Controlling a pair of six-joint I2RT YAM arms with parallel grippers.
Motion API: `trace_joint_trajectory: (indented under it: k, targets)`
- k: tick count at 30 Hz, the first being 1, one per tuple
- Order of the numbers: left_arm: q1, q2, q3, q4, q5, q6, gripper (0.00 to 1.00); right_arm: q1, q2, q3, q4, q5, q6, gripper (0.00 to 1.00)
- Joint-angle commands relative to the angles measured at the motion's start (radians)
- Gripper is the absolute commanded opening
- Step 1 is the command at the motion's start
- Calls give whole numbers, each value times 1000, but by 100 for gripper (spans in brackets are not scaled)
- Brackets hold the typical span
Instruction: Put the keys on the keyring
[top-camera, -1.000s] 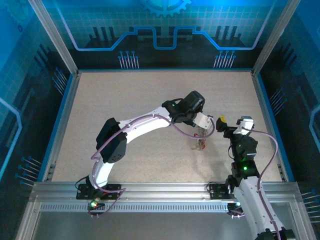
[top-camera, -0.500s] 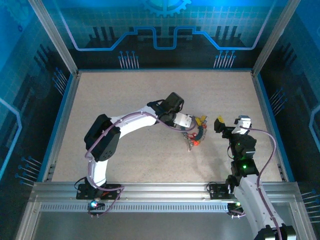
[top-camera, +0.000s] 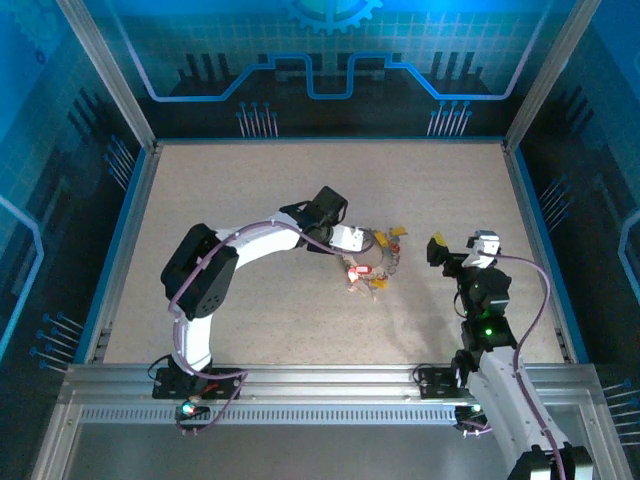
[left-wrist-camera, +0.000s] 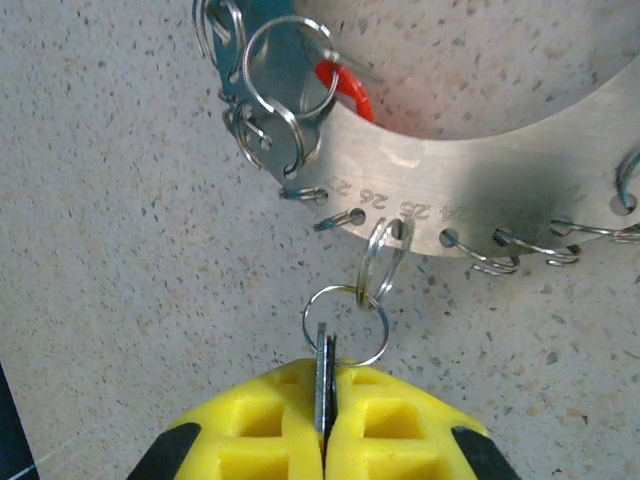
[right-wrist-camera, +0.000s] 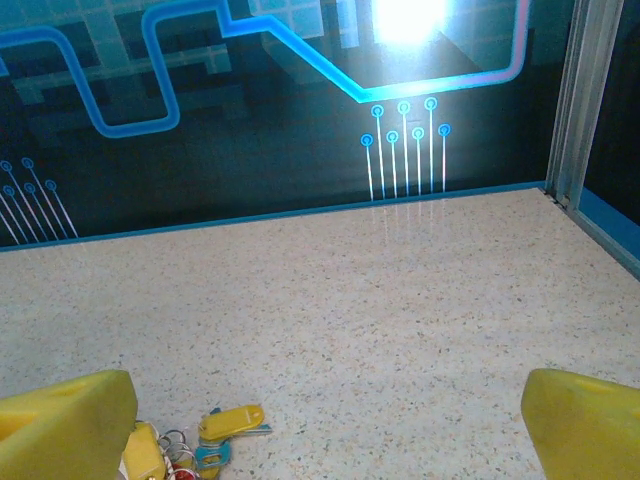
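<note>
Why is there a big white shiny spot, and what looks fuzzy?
Right wrist view: a light glares off the back wall, and the near yellow fingers look blurry. Left wrist view: the keyring is sharp, with a dark shadow across it.
</note>
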Motion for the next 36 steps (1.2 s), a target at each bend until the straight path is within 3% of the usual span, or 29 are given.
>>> trace_joint_trajectory:
  k: [1, 6, 12, 15, 19, 22, 25, 30, 34, 36]
  targets:
    - [36, 15, -33, 17, 4, -53, 9, -10, 17, -14, 35, -10, 11, 100]
    - [75, -25, -115, 87, 5, -101, 26, -10, 46, -15, 45, -13, 0, 100]
    - [109, -112, -245, 204, -3, -151, 38, -2, 115, 0, 58, -33, -30, 100]
    - [122, -151, -311, 281, -51, -198, 41, 27, 181, 24, 54, -23, -95, 100]
    - [149, -219, -407, 445, -148, -353, 52, 89, 260, 65, 45, 40, -205, 100]
    - [178, -313, -502, 590, -222, -493, 71, 106, 320, 81, 58, 51, -241, 100]
    - [234, -436, -618, 715, -250, -646, 99, 114, 396, 91, 91, 71, -259, 100]
    - [312, -574, -836, 959, -400, -850, 99, 140, 556, 96, 231, 89, -256, 100]
    - [367, -615, -971, 1066, -331, -970, 99, 156, 686, 138, 335, 66, -297, 100]
    - [409, -584, -1049, 1214, -272, -1034, 99, 173, 768, 183, 362, 26, -342, 100]
